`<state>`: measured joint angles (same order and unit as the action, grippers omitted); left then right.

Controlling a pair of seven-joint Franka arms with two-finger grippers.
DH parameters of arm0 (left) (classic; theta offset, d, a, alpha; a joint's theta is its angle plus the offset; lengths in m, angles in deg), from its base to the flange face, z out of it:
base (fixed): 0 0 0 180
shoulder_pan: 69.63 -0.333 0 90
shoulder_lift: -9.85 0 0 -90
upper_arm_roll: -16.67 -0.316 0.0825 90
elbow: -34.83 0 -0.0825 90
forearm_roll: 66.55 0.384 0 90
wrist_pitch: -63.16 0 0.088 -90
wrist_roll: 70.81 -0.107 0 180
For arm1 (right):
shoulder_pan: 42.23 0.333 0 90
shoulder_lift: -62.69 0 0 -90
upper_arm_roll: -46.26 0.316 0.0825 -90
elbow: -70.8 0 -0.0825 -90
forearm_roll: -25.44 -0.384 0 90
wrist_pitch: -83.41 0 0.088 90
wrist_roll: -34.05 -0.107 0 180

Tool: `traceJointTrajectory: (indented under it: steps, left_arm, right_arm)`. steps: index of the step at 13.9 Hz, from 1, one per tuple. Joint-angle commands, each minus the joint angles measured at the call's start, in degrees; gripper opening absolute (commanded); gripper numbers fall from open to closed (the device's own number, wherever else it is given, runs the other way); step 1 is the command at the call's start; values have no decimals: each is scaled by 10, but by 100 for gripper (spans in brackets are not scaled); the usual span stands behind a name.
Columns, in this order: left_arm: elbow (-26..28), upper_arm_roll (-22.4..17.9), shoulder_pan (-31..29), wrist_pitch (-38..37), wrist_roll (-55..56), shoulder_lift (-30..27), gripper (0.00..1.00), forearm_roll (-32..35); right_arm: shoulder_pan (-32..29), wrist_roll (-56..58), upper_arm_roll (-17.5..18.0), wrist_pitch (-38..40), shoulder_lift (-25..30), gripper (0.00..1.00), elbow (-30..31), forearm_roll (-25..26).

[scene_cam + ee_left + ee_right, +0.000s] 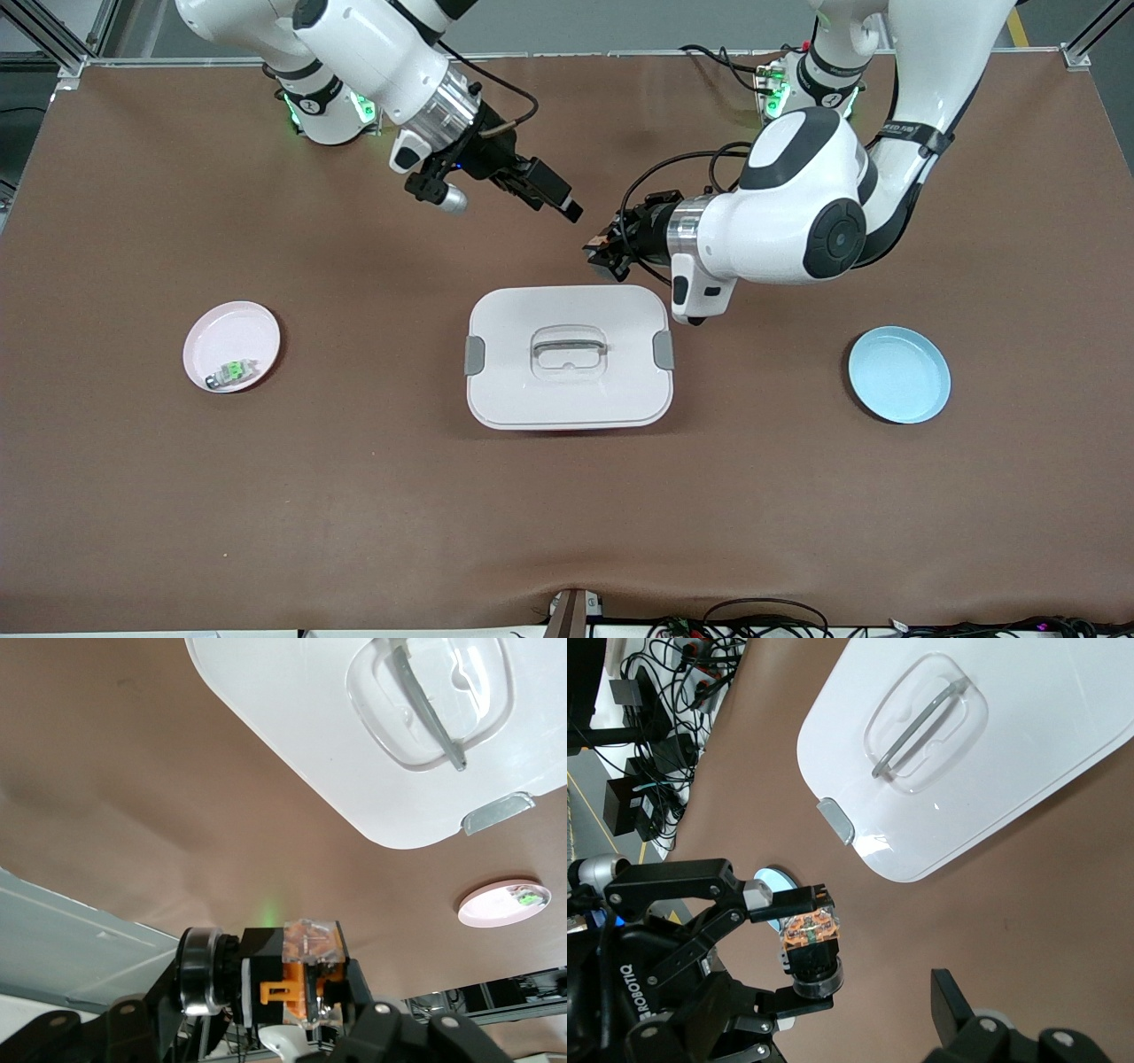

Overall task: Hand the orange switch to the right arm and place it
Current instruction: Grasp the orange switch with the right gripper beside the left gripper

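- Both arms [797, 213] have glossy white shells with black joint caps and silver wrist rings.
- Green lights glow on the two bases [323, 111].
- Black cables loop along each wrist.
- The black grippers [700, 992] carry white "ROBOTIQ" lettering.

In the front view the tiny black block with an orange middle [605, 241] was too small to make out, mostly hidden in the left end effector [599, 251]. The right wrist view cut off the right end effector [957, 1010], showing one finger only. The white lidded plastic box [354, 744] ran past both wrist views' edges.
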<state>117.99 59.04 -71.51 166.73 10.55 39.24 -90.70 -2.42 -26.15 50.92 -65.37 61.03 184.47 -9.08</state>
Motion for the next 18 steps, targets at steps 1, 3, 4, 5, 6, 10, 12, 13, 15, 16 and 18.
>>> traceJointTrajectory:
  steps: [1, 3, 4, 5, 6, 10, 12, 13, 15, 16, 18]
  left_arm:
    - [-12, 1, 18, 11, 34, 11, 0, -10]
    - [-12, 0, 27, 22, 47, 13, 0, -10]
    - [-12, 0, 32, 27, 53, 13, 0, -10]
    - [-12, 0, 37, 33, 57, 15, 0, -10]
    - [-12, 0, 41, 35, 63, 16, 0, -10]
    - [-14, 0, 43, 40, 65, 16, 0, -10]
    - [-14, 0, 49, 40, 66, 15, 0, -10]
    - [-15, 0, 49, 40, 66, 15, 0, -10]
    - [-15, 0, 50, 42, 66, 15, 0, -10]
    - [-15, 0, 50, 42, 66, 15, 0, -10]
    - [-15, 0, 50, 42, 66, 14, 0, -10]
  right_arm:
    - [11, -30, -6, -6, -6, 100, -3, -8]
    - [15, -31, -6, -7, -15, 100, -6, -8]
    - [14, -31, -6, -7, -19, 100, -6, -8]
    - [14, -30, -6, -8, -26, 100, -8, -7]
    - [14, -26, -7, -9, -29, 100, -10, -6]
    - [14, -26, -6, -17, -46, 100, -13, -3]
    - [15, -26, -7, -17, -47, 100, -13, -3]
    - [18, -26, -7, -17, -48, 100, -13, -3]
    - [22, -27, -7, -18, -51, 100, -13, -2]
    - [23, -27, -7, -18, -52, 100, -13, -2]
    - [23, -28, -7, -18, -53, 100, -13, -2]
